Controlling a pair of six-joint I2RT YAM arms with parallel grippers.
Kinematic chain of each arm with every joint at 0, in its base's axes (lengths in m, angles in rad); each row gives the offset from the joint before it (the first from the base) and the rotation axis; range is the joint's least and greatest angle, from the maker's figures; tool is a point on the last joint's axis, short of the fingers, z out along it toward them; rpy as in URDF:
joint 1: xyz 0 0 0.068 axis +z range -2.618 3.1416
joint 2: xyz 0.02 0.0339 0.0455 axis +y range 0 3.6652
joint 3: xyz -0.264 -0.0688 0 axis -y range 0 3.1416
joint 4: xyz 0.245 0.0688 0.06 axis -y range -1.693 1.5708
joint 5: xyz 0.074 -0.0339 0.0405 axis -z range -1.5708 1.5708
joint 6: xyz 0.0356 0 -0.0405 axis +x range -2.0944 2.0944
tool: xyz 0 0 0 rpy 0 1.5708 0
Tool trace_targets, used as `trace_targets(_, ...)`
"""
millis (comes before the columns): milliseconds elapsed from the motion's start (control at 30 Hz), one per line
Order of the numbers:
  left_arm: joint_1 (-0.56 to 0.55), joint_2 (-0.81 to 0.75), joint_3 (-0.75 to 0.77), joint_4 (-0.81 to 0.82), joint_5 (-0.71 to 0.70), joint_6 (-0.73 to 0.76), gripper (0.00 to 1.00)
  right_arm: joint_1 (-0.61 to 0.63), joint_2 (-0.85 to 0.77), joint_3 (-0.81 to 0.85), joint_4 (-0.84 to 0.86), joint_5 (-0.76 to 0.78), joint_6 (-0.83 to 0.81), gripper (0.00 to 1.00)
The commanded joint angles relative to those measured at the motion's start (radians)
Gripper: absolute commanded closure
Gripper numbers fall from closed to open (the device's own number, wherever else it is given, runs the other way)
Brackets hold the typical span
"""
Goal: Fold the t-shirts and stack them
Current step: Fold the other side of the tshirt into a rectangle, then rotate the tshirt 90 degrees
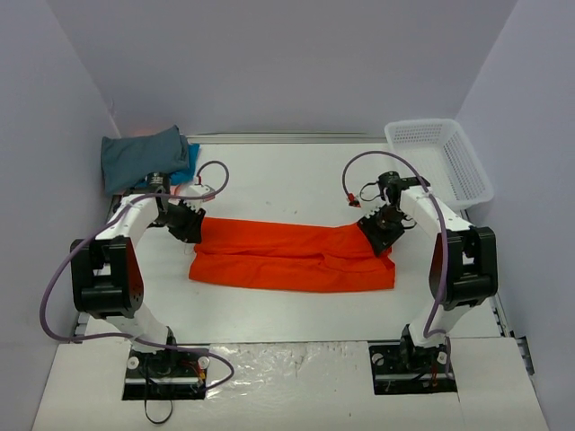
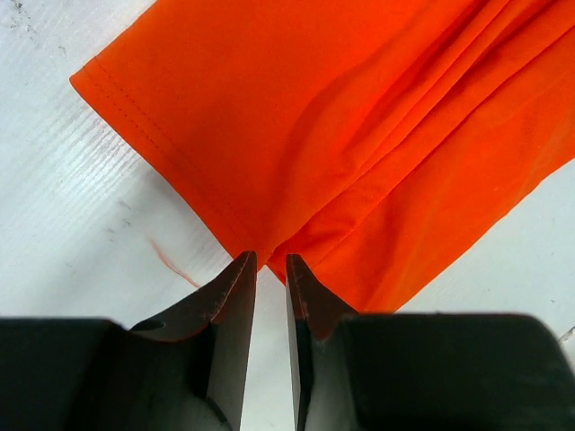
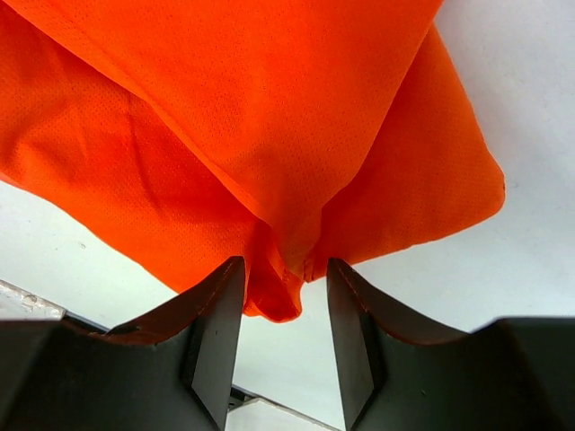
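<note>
- Orange tee lies flat mid-table, folded lengthwise into a long band running L–R between the two arms.
- L gripper sits at the band's far-L corner. Wrist view: jaws slightly apart, narrow gap w/ white table showing through. Tee's corner tip is right at the fingertips, not clamped.
- R gripper sits at the far-R corner. Wrist view: jaws wider apart, w/ a folded bunch of tee edge between the tips. The bunch leans on one finger, the other finger is clear of it, so no pinch.
- Hem stitching shows along the tee's L edge; layers overlap w/ creases.
- Thin orange thread on the table just beside the L gripper's finger.
- Back-L corner: folded grey-teal tee on top of blue tee, well apart from the orange tee.
- White mesh basket at back-R of the table.
</note>
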Motion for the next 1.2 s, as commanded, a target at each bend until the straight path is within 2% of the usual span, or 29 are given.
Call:
trace_targets(0, 0.000, -0.073, 0.047, -0.051, 0.022, 0.047, 0.81, 0.001, -0.070, 0.049, -0.069, 0.007, 0.014, 0.62)
trace_targets(133, -0.012, -0.041, 0.089, -0.048, 0.012, 0.028, 0.80, 0.016, -0.110, 0.041, -0.109, -0.017, 0.014, 0.63)
trace_targets(333, -0.020, 0.033, 0.149, -0.022, 0.025, -0.015, 0.82, 0.085, -0.114, -0.060, -0.121, -0.034, 0.005, 0.68)
trace_targets(433, -0.029, 0.050, 0.163, -0.004, 0.025, -0.028, 0.82, 0.094, -0.078, -0.079, -0.123, -0.030, 0.004, 0.80)
trace_targets(500, -0.032, 0.056, 0.174, 0.004, 0.025, -0.038, 0.83, 0.097, -0.058, -0.070, -0.123, -0.026, 0.001, 0.92)
trace_targets(567, -0.032, 0.055, 0.177, 0.010, 0.034, -0.050, 0.85, 0.100, -0.021, -0.060, -0.121, -0.022, -0.001, 0.96)
trace_targets(667, -0.032, 0.038, 0.183, 0.010, 0.034, -0.059, 0.86, 0.100, 0.040, -0.034, -0.115, -0.016, -0.004, 0.97)
trace_targets(900, -0.032, -0.047, 0.160, 0.019, 0.023, -0.071, 0.86, 0.085, 0.256, 0.117, -0.077, 0.020, 0.010, 1.00)
trace_targets(1033, -0.029, -0.088, 0.142, 0.018, 0.006, -0.093, 0.86, 0.070, 0.385, 0.265, -0.078, 0.046, 0.024, 1.00)
trace_targets(1167, -0.024, -0.137, 0.126, 0.019, -0.011, -0.114, 0.87, 0.062, 0.514, 0.499, -0.086, 0.072, 0.045, 1.00)
